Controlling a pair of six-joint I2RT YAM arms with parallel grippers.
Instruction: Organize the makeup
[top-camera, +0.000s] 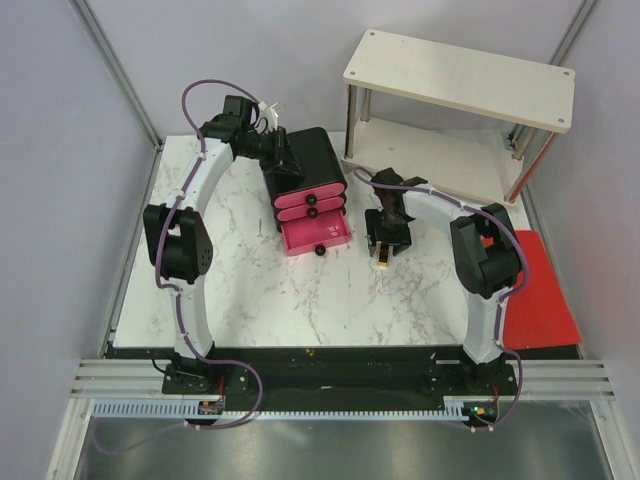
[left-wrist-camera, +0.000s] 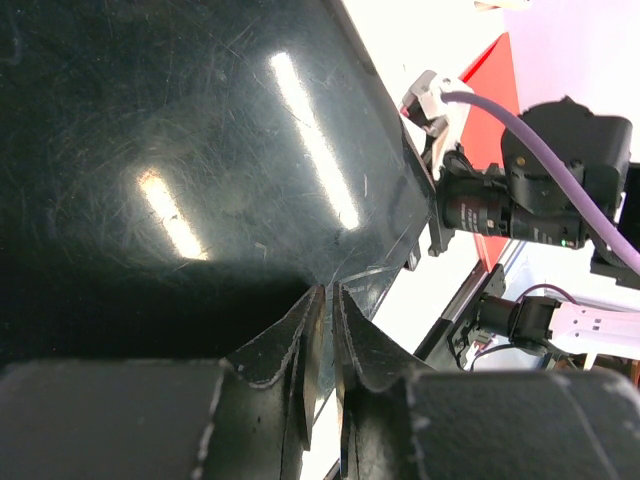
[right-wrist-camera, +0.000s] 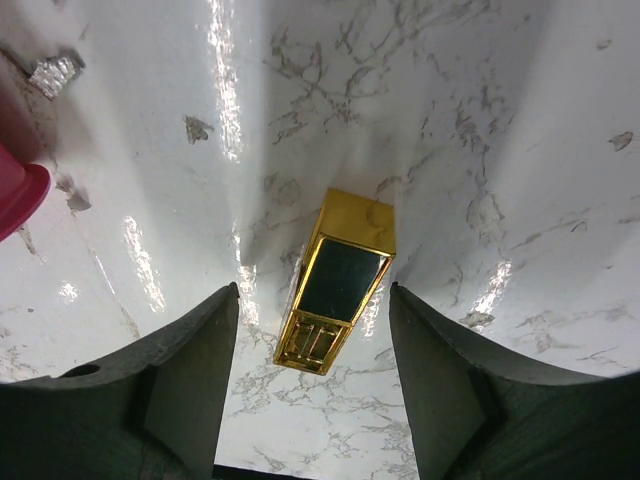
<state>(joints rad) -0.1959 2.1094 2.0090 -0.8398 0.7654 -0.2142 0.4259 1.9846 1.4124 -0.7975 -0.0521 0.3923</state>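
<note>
A gold-black tube (right-wrist-camera: 340, 280) rests on the marble table, and in the top view the tube (top-camera: 384, 263) sits just right of the open bottom drawer. My right gripper (right-wrist-camera: 313, 292) hangs over it, open, one finger on each side and neither touching. Toward the box's front, my left gripper (top-camera: 285, 157) has its fingers (left-wrist-camera: 305, 330) nearly together at the flat top of the glossy black box (left-wrist-camera: 200, 150). No other makeup shows.
The black box (top-camera: 312, 152) has three pink drawers; the bottom drawer (top-camera: 318, 236) is pulled out. A white two-level shelf (top-camera: 460, 78) stands at the back right. A red mat (top-camera: 540, 300) lies by the right arm's base.
</note>
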